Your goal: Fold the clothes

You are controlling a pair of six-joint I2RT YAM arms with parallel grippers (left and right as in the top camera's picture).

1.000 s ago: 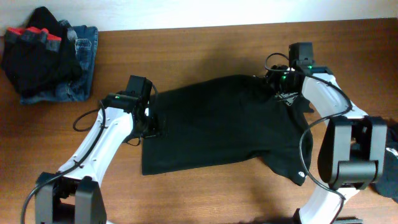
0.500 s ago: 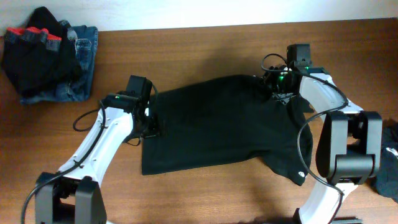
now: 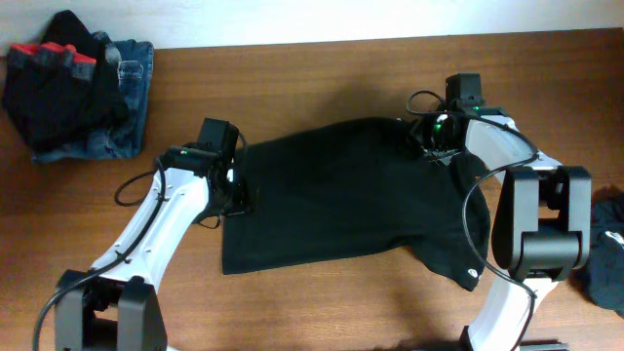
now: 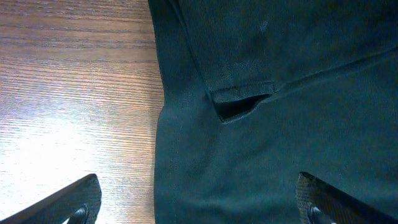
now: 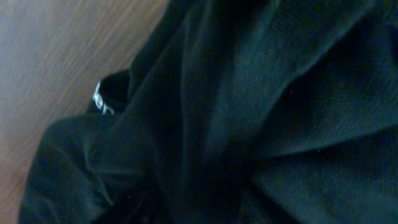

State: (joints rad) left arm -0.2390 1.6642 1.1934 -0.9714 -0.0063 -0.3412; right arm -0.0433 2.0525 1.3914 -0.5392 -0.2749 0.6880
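Note:
The clothes in hand are a plain black top [image 3: 341, 195], spread flat on the wooden table [image 3: 322, 88]. My left gripper [image 3: 237, 190] sits at its left edge. In the left wrist view that gripper [image 4: 199, 202] is open, one fingertip [image 4: 81, 199] over bare wood and the other [image 4: 317, 199] over the black top [image 4: 280, 93]. My right gripper [image 3: 430, 136] is down on the top's far right corner. In the right wrist view bunched black fabric [image 5: 261, 112] with a small white label [image 5: 99, 102] fills the picture and hides the fingers.
A pile of other clothes [image 3: 73, 88], black and red over blue denim, lies at the far left corner. More dark fabric [image 3: 606, 263] lies at the table's right edge. The table's back edge [image 3: 292, 44] meets a white wall.
The right arm has edged a little left and back over the top's far right corner. The left arm and the garment have not moved.

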